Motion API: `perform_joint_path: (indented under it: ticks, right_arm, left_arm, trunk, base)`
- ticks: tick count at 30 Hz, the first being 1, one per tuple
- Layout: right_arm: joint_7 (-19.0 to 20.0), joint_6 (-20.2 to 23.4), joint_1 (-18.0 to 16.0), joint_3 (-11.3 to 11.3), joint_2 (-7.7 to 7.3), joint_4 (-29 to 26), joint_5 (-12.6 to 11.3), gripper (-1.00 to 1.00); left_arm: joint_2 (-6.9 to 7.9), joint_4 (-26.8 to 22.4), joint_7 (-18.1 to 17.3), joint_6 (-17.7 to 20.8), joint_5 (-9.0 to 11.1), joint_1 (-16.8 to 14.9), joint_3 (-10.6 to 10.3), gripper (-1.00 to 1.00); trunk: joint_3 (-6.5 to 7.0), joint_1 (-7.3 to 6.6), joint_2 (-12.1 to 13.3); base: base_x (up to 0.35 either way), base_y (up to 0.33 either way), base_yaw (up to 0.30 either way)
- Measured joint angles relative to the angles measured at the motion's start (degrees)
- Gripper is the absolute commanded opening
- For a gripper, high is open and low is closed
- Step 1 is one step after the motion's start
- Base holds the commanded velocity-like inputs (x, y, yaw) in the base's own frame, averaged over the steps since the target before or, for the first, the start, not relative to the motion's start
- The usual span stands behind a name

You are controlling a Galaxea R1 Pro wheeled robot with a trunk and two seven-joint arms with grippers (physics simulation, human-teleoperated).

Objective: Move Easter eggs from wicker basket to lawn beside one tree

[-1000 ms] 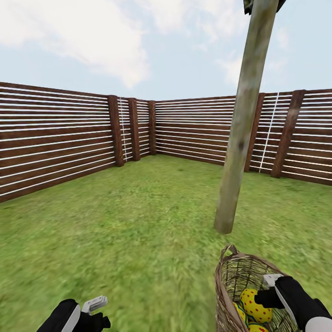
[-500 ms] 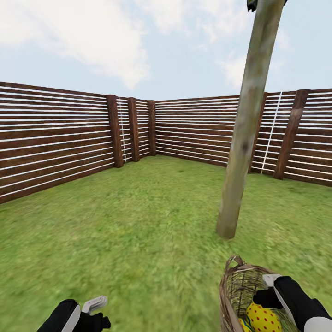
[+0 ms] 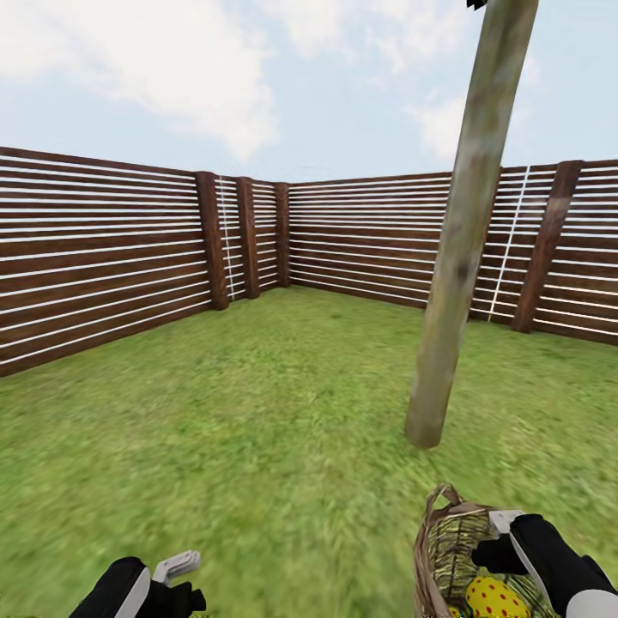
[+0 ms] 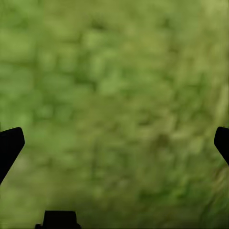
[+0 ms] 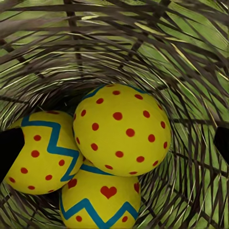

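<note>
The wicker basket stands on the lawn at the bottom right of the head view, just in front of the tree with its pale trunk. My right gripper hangs over the basket's mouth. In the right wrist view the right gripper is open above three Easter eggs packed together in the basket. One egg shows in the head view. My left gripper hovers low over bare grass, and the left gripper is open with nothing in it.
A dark brown slatted fence with thick posts encloses the garden on the left, back and right. Open grass stretches left of the tree and ahead to the fence corner.
The whole view has shifted a little: tree base and basket now sit lower and slightly further right in the picture. Both arms hold the same pose in the view.
</note>
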Motion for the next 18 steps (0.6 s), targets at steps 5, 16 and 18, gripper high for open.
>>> perform_joint_path:
  ticks: [5,16,18]
  right_arm:
    - [0.0,0.0,0.0,-0.1,-0.05,0.0,0.0,1.00]
    - [0.0,0.0,0.0,-0.1,-0.35,0.0,0.0,1.00]
    - [0.0,0.0,0.0,-0.1,-0.35,0.0,0.0,1.00]
  left_arm:
    - [-0.01,0.0,0.0,0.1,0.0,0.0,0.0,1.00]
    - [-0.01,0.0,0.0,0.1,0.0,0.0,0.0,1.00]
    - [-0.01,0.0,0.0,0.1,0.0,0.0,0.0,1.00]
  trunk:
    - [-1.11,0.13,-0.1]
    - [-3.55,0.41,-0.2]
    - [-3.99,0.46,-0.2]
  base:
    - [0.000,0.000,0.000]
    - [0.000,0.000,0.000]
    - [0.000,0.000,0.000]
